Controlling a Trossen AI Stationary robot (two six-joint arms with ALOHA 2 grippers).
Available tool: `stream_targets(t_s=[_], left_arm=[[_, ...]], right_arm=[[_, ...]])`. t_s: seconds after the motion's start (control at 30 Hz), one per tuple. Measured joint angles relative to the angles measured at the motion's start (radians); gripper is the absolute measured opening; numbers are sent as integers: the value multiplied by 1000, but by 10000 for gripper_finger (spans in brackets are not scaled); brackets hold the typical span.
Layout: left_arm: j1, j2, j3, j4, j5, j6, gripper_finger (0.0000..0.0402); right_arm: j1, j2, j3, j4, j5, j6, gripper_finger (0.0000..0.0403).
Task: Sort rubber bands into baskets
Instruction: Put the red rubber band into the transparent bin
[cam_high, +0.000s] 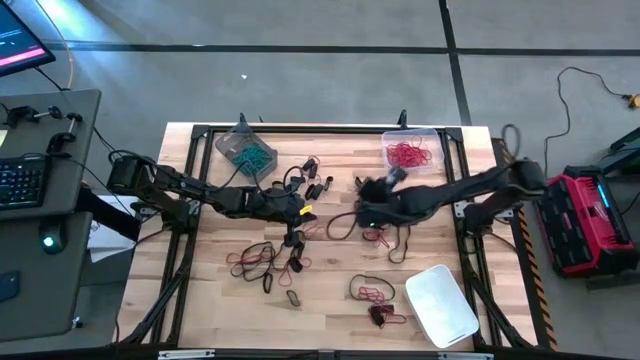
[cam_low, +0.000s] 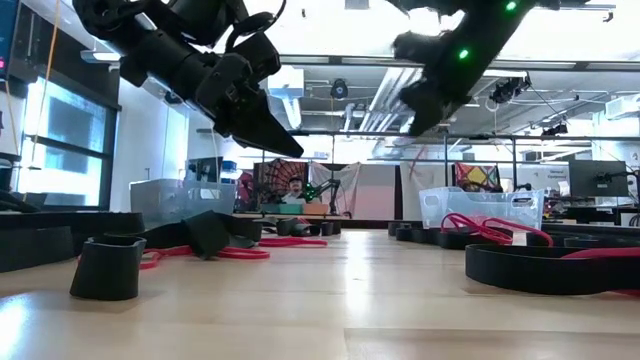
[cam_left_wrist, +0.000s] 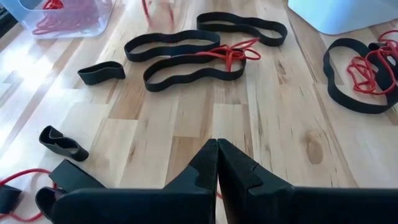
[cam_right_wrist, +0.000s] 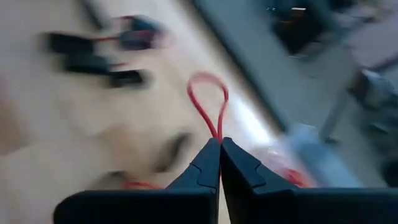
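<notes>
Where writing might show, none legible

Around me: grey concrete floor (cam_high: 300, 60) with dark seam lines. Light wood plank table (cam_high: 330, 290) on black frame. To my left, grey desk (cam_high: 45, 240) with keyboard (cam_high: 22, 180), monitor corner (cam_high: 20, 40). To my right, red case (cam_high: 588, 215) on floor, loose cable (cam_high: 580, 85). Beyond table: bright ceiling lights (cam_low: 330, 40), window (cam_low: 70, 140), cluttered lab benches.
</notes>
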Motion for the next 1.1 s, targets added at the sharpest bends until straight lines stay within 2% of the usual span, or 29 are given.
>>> stream_targets(t_s=[0.2,0.4,0.5,0.8,0.97,1.1], left_arm=[[0,0,0,-2,0,10,0],[0,0,0,8,0,26,0],[0,0,0,-1,0,27,0],[0,0,0,-6,1,30,0],[0,0,0,-6,1,31,0],[0,0,0,-7,2,31,0]], right_arm=[[-72,-146,0,-303,192,256,0],[-236,-185,-58,-308,212,272,0],[-332,-185,-133,-207,165,216,0],[-570,-184,-327,263,-8,-33,0],[-666,-184,-369,359,-125,-79,0],[-704,-181,-380,341,-221,-65,4]])
